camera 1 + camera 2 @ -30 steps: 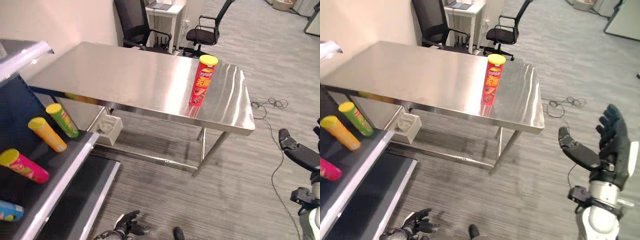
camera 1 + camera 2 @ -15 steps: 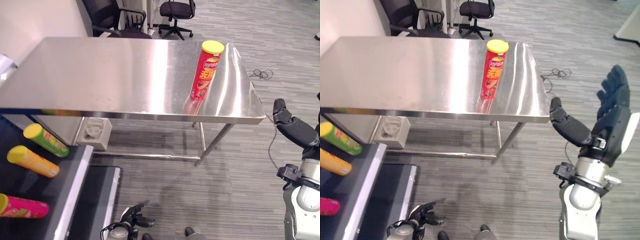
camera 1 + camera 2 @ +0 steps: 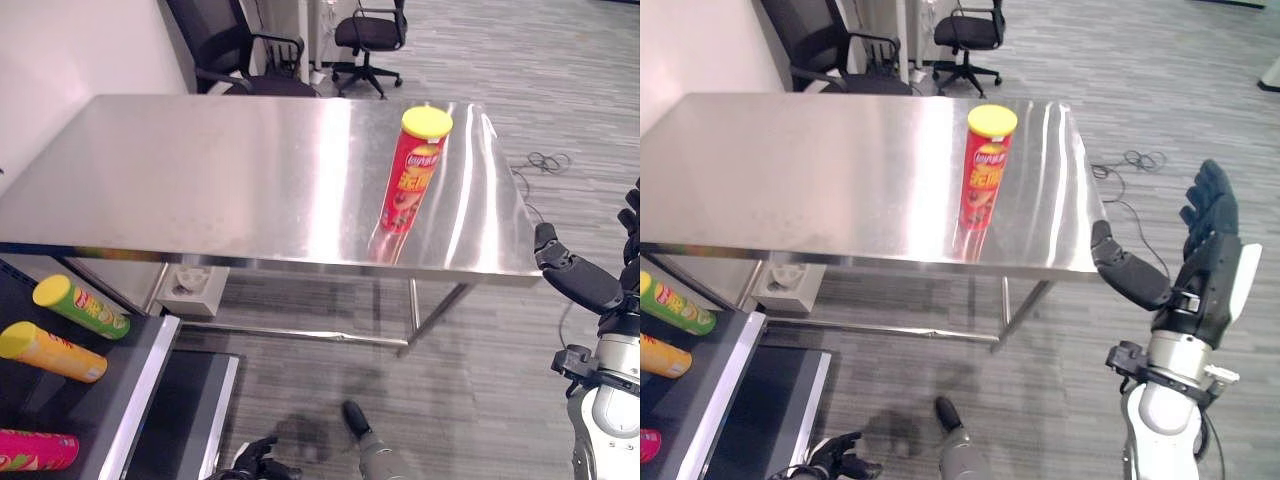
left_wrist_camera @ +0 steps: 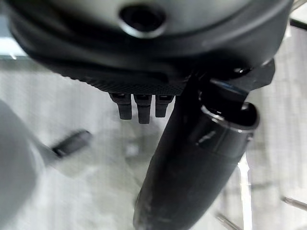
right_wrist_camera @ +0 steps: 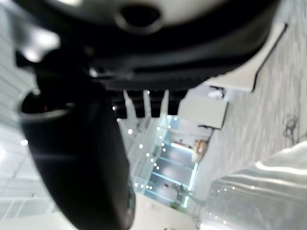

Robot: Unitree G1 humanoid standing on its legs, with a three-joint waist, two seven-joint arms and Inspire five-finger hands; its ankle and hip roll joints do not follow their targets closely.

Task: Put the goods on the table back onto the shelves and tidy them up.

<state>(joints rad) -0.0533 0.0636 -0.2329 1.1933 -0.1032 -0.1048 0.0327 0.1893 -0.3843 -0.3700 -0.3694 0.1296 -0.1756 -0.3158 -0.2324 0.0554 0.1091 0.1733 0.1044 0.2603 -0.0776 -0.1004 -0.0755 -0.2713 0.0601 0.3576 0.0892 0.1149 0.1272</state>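
A red chip can with a yellow lid stands upright on the steel table, near its right end. My right hand is raised just off the table's right front corner, to the right of the can and below its level. It is open, with straight fingers and the thumb reaching toward the table edge, and it holds nothing. My left hand hangs low by the floor with relaxed fingers and is empty. The dark shelf at the lower left holds a green can, an orange can and a pink can, all standing upright.
Two black office chairs stand behind the table. A grey box sits on the floor under the table's left part. Grey carpet spreads to the right of the table, around my right hand.
The whole view has shifted, so the camera moved. My right hand has come nearer to the table's right front corner. The red can stands where it was.
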